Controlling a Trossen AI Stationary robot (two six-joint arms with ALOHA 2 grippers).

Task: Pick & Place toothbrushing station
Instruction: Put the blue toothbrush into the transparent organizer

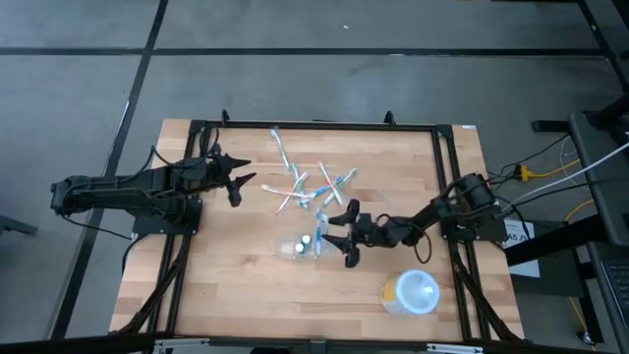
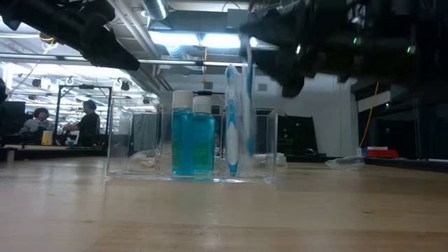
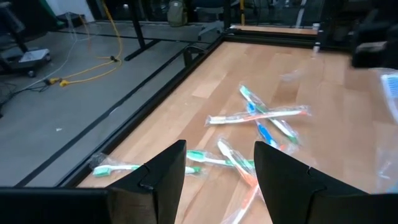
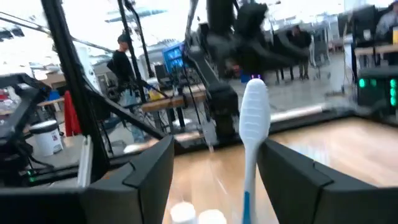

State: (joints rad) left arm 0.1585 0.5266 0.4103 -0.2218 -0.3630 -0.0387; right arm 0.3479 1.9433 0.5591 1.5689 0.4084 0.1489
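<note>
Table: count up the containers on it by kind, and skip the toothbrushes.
Clear holder: 1
Blue bottles standing in it: 2
Round white and yellow container: 1
Total: 4

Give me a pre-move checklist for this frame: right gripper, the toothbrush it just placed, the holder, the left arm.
1. Right gripper open, fingers apart on either side of the toothbrush: ok.
2. Toothbrush standing upright in the holder: ok in the low view.
3. Toothbrush free of both fingers: cannot tell.
4. Holder flat on the table, two blue bottles upright inside: ok.
5. Left gripper open, away from the holder, empty: ok.
6. Loose toothbrushes still left on the table: ok, several remain.
</note>
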